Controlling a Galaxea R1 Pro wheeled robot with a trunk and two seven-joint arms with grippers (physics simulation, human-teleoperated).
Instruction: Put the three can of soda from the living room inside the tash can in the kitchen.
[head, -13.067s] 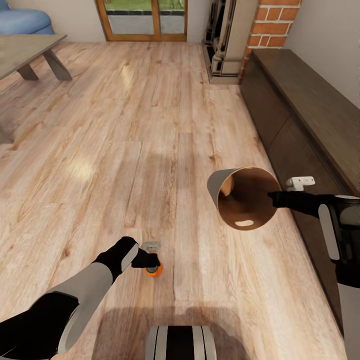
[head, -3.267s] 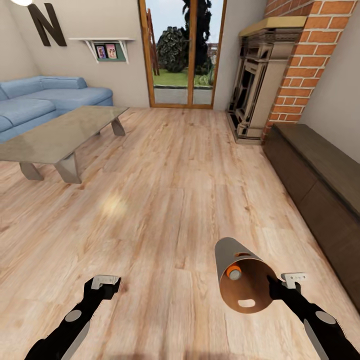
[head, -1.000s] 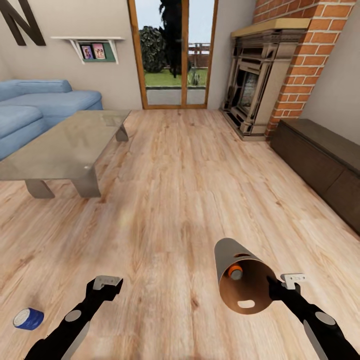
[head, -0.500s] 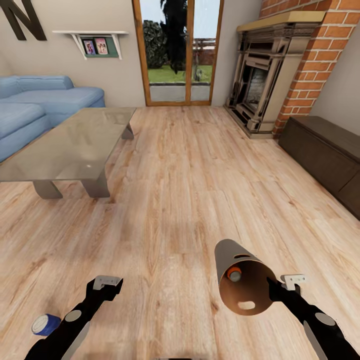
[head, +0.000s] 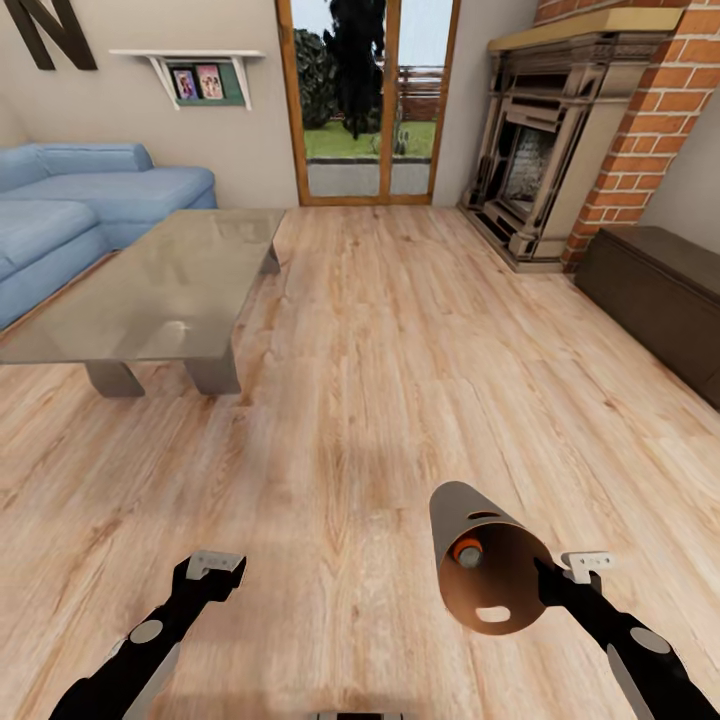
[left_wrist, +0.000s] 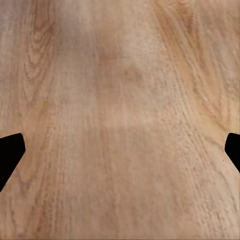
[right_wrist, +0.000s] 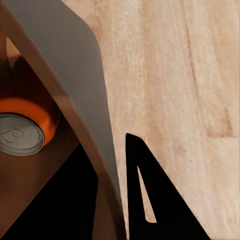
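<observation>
Stretching wide ahead, bare wood floor (head: 400, 350); sofa (head: 70, 205) & glass tabletop (head: 160, 290) at left, dark cabinet (head: 660, 290) along right edge. Right tool (head: 545, 580) clamps tilted tash can (head: 455, 510) rim, orange soda can (head: 466, 550) inside. Left tool (head: 215, 563) spread wide, holding nothing.

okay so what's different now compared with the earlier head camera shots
Thirteen seconds ago the left gripper was closed on an orange can on the floor; now it is open and empty, and an orange can lies inside the trash can. Since then the head view has lifted and swung, so the dark blue can seen at lower left is hidden behind the left arm. The right gripper still holds the bin's rim, tilted.
</observation>
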